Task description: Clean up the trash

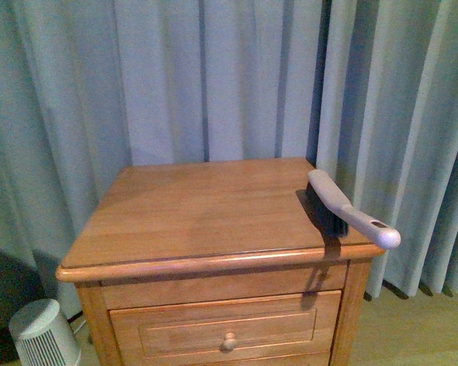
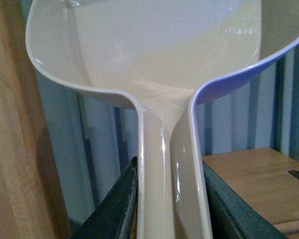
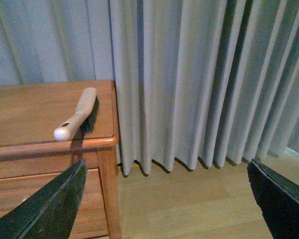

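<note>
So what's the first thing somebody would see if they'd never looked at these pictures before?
Probably the big beige dustpan, filling the left wrist view with its handle pinched between the left fingers. Next, the brush lying at the right edge of the wooden nightstand, its handle tip at the front corner. No paper trash shows anywhere.

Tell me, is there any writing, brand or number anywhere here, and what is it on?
None can be read.
The brush, cabinet, curtain and white floor appliance show no lettering.
The dustpan has a faint mark on its inner wall, too blurred to read.
</note>
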Robot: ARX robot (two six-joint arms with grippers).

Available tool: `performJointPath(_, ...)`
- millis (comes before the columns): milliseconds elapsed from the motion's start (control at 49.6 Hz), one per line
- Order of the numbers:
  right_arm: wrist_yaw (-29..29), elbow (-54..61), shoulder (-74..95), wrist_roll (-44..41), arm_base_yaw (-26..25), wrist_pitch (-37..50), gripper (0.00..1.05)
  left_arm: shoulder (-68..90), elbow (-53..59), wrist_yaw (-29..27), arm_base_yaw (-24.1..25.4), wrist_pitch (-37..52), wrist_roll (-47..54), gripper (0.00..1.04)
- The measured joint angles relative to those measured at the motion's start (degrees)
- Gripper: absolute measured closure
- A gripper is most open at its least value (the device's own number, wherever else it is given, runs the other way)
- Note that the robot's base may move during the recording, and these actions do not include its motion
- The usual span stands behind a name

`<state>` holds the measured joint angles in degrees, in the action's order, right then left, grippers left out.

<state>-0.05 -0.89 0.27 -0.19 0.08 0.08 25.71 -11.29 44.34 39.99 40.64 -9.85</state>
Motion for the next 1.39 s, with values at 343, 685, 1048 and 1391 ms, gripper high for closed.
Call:
performJointPath(343,27.56,-17.42,38.8,1.9,10.88,3.82,0.07,-0.35,0.44,0.24,0.74,0.0,-1.49,0.76)
performJointPath(685,10.21,-60.28,83.52,12.7,12.94,-12.66,0.07,-0.37,0.44,0.26,0.74,0.0,-1.64,0.76)
performJointPath(1048,6.78,-74.29,101.33,20.33,16.59,-20.13,0.07,-0.37,0.44,0.24,0.76,0.0,-1.64,0.76)
performJointPath(1391,5.99,-77.99,110.88,23.37,17.88,-19.12,0.07,-0.37,0.44,0.26,0.76,0.0,-1.64,0.76)
